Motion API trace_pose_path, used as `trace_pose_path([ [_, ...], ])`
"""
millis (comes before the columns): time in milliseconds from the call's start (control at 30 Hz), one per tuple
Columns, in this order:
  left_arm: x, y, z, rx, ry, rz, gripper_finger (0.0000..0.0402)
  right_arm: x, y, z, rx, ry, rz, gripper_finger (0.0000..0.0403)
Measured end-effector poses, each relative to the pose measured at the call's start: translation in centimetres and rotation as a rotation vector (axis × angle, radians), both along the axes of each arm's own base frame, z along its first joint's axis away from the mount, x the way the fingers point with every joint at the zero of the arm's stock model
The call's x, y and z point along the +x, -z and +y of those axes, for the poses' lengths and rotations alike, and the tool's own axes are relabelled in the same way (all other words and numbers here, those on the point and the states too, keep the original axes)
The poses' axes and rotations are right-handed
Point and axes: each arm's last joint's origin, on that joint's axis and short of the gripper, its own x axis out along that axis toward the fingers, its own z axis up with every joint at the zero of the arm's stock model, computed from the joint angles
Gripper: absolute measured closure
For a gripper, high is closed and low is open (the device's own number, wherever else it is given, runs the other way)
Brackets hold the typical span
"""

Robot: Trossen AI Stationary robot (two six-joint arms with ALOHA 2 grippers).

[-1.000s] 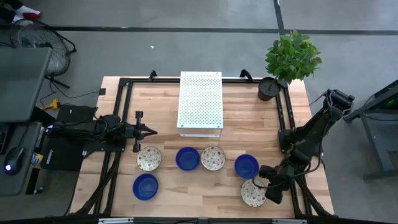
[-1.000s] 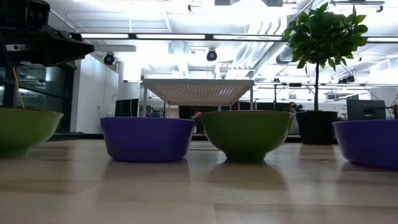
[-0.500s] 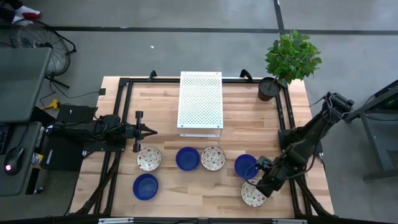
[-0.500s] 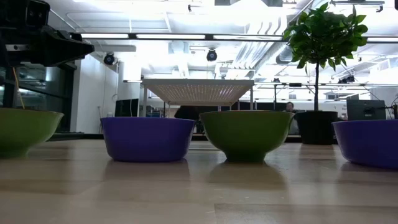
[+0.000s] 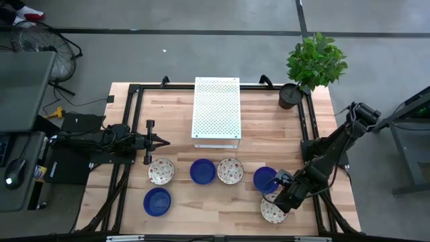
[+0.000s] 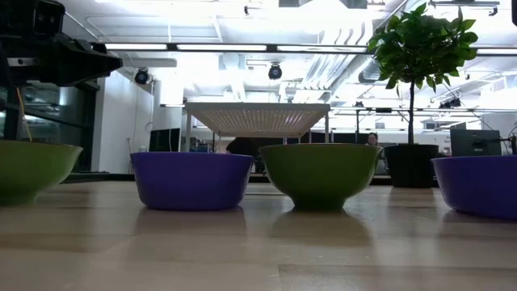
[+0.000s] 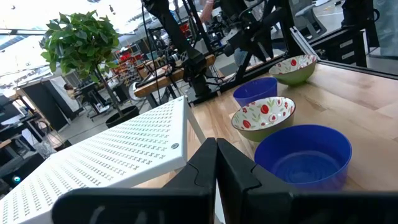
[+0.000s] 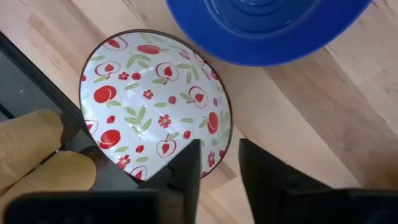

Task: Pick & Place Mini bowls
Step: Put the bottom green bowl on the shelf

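No readable text, labels, brands or numbers anywhere (bowls carry only fruit pattern).

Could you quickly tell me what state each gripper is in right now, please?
Left gripper: shut, empty, parked beside the white rack.
Right gripper: opening, above the rim of the patterned bowl.

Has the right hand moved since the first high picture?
Yes. The right hand has moved toward the table's middle and slightly away from the front edge, judged against the patterned bowl, and now hovers over it.
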Motion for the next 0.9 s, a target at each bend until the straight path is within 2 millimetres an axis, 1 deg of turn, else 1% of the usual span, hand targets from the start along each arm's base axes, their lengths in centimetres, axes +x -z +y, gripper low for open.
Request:
trace_pose_path([
  [133, 0.0, 0.0, 0.0, 0.000, 0.000, 0.000, 0.0401, -0.1, 0.1, -0.2, -0.031, -0.001, 0.004, 0.0254],
  [267, 0.0, 0.0, 0.0, 0.000, 0.000, 0.000, 0.0401, -0.2, 0.5, -0.3, -0.071, -0.046, 0.022, 0.0237],
  [500, 0.0, 0.0, 0.0, 0.000, 0.000, 0.000, 0.0401, 0.5, 1.8, 0.6, -0.063, -0.140, 0.039, 0.0241],
  [733, 0.0, 0.0, 0.0, 0.000, 0.000, 0.000, 0.0401, 0.8, 3.0, 1.0, -0.095, -0.142, 0.072, 0.0241],
  [900, 0.0, 0.0, 0.0, 0.000, 0.000, 0.000, 0.0401, 1.1, 3.4, 1.3, -0.085, -0.129, 0.070, 0.0250],
])
